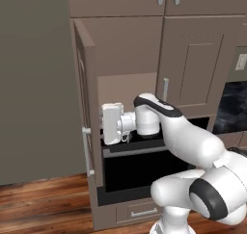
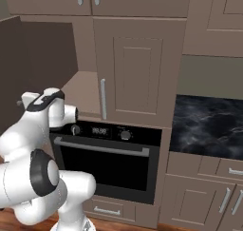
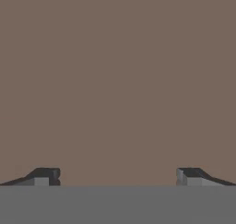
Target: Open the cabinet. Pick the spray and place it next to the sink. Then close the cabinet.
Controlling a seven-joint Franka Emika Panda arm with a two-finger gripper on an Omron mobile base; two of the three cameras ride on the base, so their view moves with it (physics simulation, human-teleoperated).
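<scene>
The cabinet's left door stands swung open toward me, and its right door is shut. The tan inside looks bare from here. The spray is out of view, and so is the sink. My gripper is open, its two fingertips far apart with nothing between them, facing a plain brown surface at close range. In the left base view the white hand points left at the inner face of the open door, just below the cabinet's floor level.
A black oven sits under the cabinet, with a drawer below it. A dark marbled countertop lies to the right. The open door's bar handle juts out at its lower edge. Wooden floor lies to the left.
</scene>
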